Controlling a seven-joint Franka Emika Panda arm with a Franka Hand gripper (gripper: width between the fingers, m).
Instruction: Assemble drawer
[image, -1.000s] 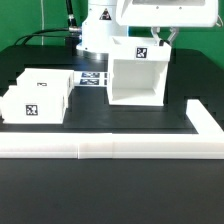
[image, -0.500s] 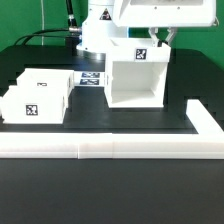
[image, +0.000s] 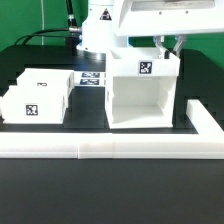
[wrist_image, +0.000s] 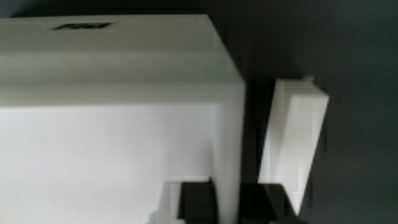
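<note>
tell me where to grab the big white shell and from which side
Take the shell by its thin wall on the exterior view's right, at its top edge, from above. The walls are narrow upright panels two fingers can straddle; the whole body looks too wide. The tool sits there.

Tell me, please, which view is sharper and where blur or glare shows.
Exterior view: sharp and evenly lit, the shell shows a readable tag and soft shade inside. Wrist view: blurred throughout, the shell's white face washed out, dark fingers out of focus.
</note>
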